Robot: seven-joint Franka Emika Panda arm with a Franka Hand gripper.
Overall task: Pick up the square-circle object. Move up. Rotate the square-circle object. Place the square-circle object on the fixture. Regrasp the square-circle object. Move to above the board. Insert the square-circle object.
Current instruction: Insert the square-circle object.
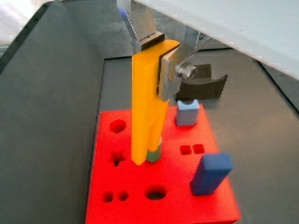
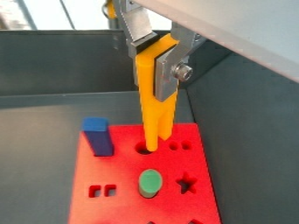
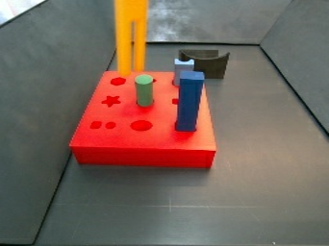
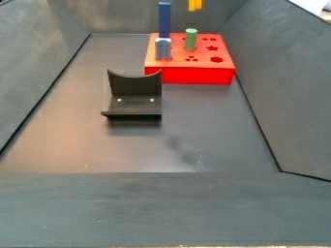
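No brand, label or writing could be read on any piece or on the rig.

The end effector (image 2: 158,59) stood above the board (image 2: 117,179), its silver fingers (image 2: 167,68) clamped on the upper end of the square-circle object (image 2: 156,96), which hung upright. In both wrist views the peg's lower end hung in the air, well above the board's top face. In a side view the square-circle object (image 3: 131,36) rose out of the top of the frame above the board's (image 3: 141,139) back left corner, with the end effector itself cut off.

On the board a green cylinder (image 3: 145,91) stood upright just in front of the yellow peg, and a tall blue peg (image 3: 189,101) stood to its right. A small pale blue block (image 1: 187,112) sat near the board's far edge, on the side nearest the fixture.

The fixture (image 4: 132,95) sat on the dark floor, apart from the board (image 4: 195,66), in the middle left of that side view, with nothing in it. Open floor filled the middle of that frame, bounded by sloping dark walls on both sides. In the closer side view the fixture (image 3: 206,61) lay just behind the board at upper right.
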